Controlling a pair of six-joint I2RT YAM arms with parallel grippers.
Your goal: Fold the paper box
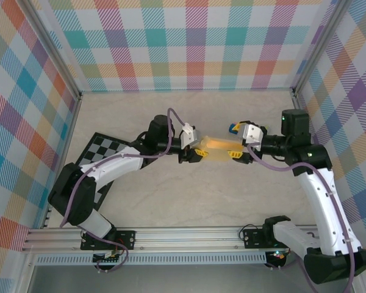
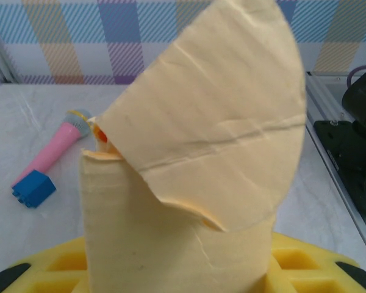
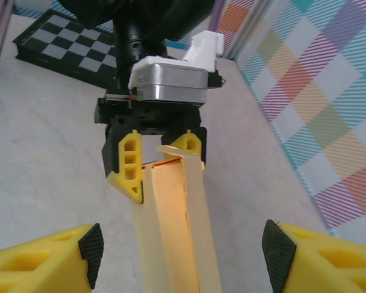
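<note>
Right gripper (image 3: 183,253) — yellow fingers (image 3: 43,259) standing wide apart, flanking the paper box (image 3: 177,226) without touching it. Paper box: yellow-orange card, half-formed, spanning between the two arms, far end clamped in the left gripper (image 3: 161,157). Handling note — best to re-grip squarely beside a crease and close gently, left end held steady, lest the thin card buckle.

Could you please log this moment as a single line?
left tool: shut on paper box | right tool: open, straddling it
</note>
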